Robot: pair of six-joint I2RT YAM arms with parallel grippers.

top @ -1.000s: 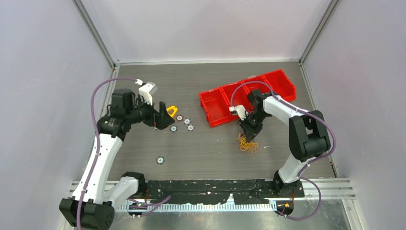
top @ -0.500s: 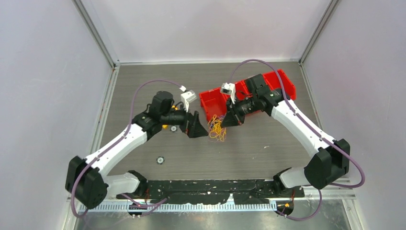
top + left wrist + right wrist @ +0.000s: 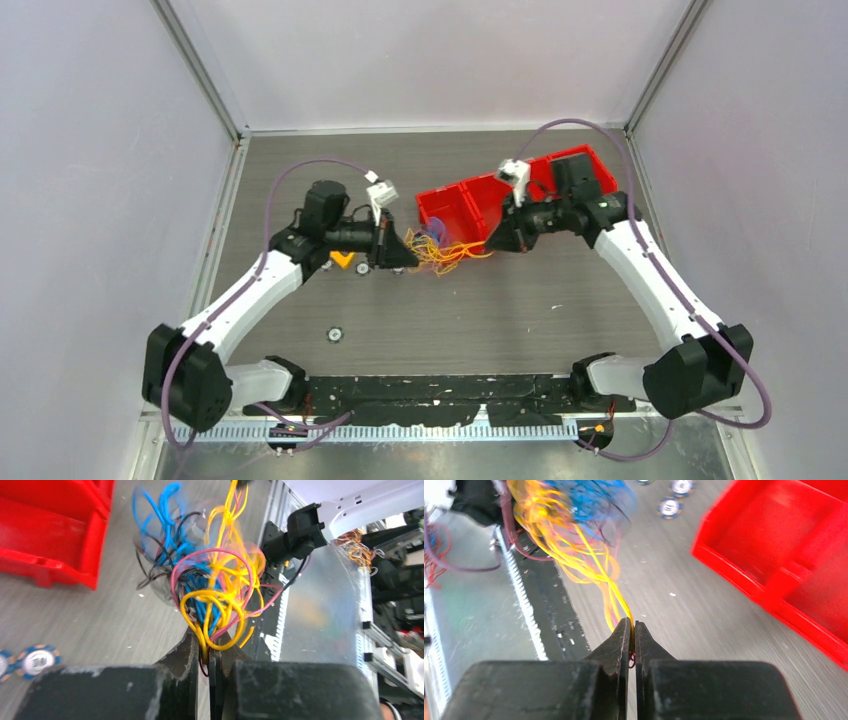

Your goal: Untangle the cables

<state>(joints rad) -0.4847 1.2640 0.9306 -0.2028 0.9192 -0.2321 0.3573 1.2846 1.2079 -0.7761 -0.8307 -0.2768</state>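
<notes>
The cables (image 3: 446, 251) form a tangle of thin yellow, blue, black and pink wires hanging above the table between the two arms. My left gripper (image 3: 412, 258) is shut on the tangle's left end; in the left wrist view yellow and pink loops (image 3: 220, 587) run down between its jaws at the left gripper (image 3: 206, 645). My right gripper (image 3: 491, 245) is shut on the right end, where stretched yellow strands (image 3: 589, 562) enter the right gripper (image 3: 632, 626). The wires are blurred.
A red bin row (image 3: 580, 165) stands behind the right gripper. Small round discs (image 3: 335, 334) lie on the table, others under the left arm (image 3: 670, 507), beside a yellow piece (image 3: 343, 259). The black base rail (image 3: 450, 388) runs along the near edge.
The left gripper has shut on the tangle's left end. The right gripper carried the tangle up toward the red bins and has since pulled right, so the wires are stretched between both grippers.
</notes>
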